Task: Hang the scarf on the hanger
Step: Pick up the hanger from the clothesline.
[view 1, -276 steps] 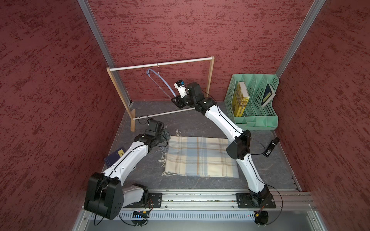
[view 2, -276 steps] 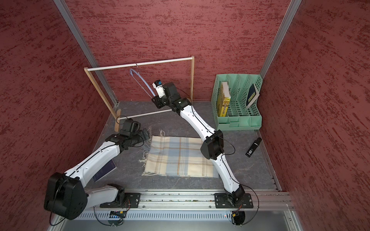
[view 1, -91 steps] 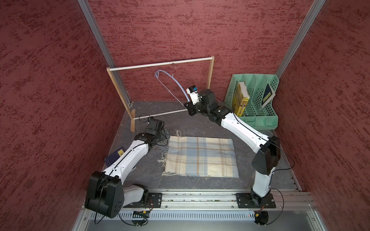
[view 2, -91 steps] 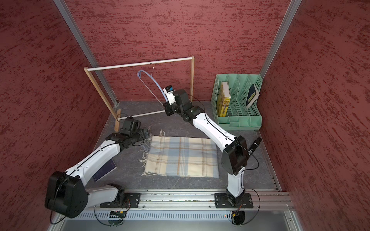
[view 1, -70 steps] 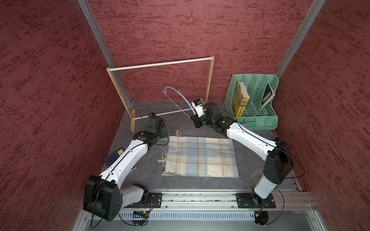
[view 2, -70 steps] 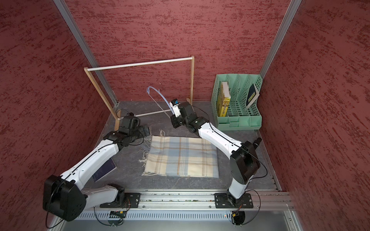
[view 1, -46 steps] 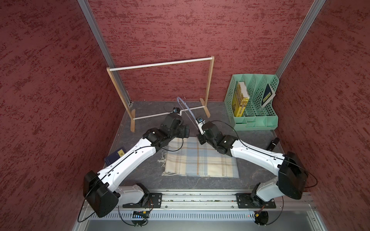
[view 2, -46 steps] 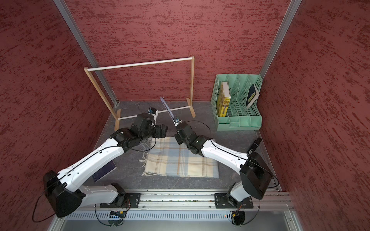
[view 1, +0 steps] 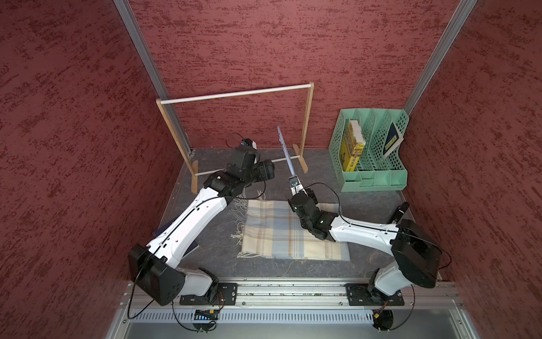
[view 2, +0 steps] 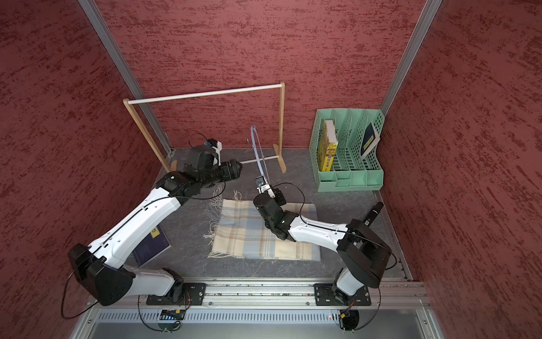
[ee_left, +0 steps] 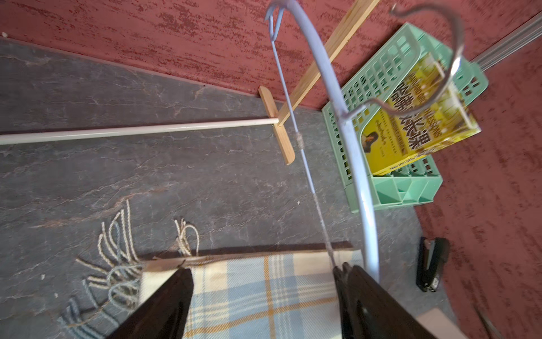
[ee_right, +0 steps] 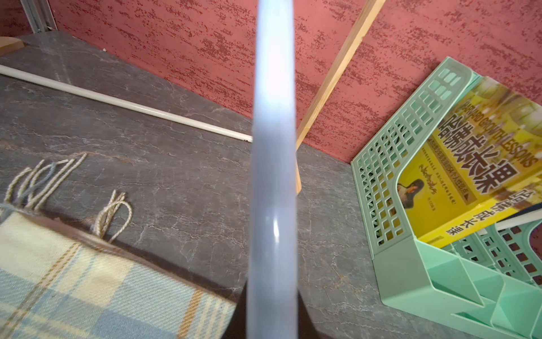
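Near the plaid cream-and-blue scarf (view 1: 272,232), we have brought the thin pale-blue hanger (view 1: 286,149) down.
Right fingers (ee_right: 239,323) clench it; left fingers (ee_left: 164,308) gape.

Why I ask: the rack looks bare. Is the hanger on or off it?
Off: the right gripper holds the hanger by the scarf, clear of the rack.

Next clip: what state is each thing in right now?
scarf: folded, flat on the table.
hanger: off the rack, raised, tilted.
right claw: shut on the hanger's end.
left claw: open, near the hanger.
rack: standing, rods bare.
file organizer: upright, yellow book inside.
stapler: lying on the table.
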`<state>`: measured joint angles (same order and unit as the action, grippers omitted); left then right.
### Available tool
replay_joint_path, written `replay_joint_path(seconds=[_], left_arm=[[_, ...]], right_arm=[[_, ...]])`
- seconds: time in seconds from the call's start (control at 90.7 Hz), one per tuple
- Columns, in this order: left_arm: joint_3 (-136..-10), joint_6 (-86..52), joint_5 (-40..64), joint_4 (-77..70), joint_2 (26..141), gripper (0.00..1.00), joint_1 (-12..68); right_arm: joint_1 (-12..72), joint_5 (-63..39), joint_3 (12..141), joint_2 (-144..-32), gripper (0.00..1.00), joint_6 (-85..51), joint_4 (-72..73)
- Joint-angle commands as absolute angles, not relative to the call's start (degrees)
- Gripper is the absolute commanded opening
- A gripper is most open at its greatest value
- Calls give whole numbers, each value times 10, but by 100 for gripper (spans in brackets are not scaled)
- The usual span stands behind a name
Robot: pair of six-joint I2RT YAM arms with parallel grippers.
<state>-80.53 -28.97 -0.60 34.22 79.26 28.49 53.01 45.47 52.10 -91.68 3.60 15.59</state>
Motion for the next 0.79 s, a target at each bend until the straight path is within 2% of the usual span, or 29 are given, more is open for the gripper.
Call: replay_joint_path(seconds=[0.0, 0.099, 0.198, 0.507, 0.782], left_arm=[[-825, -356, 104, 315, 811, 81, 285], [-818, -385, 154, 284, 818, 79, 290], [-814, -396, 160, 266, 823, 77, 298], [-802, -399, 29, 251, 859, 73, 294], [-762, -421, -31, 138, 861, 69, 298]], right_arm=[[533, 498, 515, -948, 0, 69, 280], [534, 505, 529, -986, 0, 98, 327], [537, 506, 548, -1013, 0, 107, 339], [546, 490, 561, -1013, 0, 76, 305], [550, 478, 567, -1008, 0, 44, 276]])
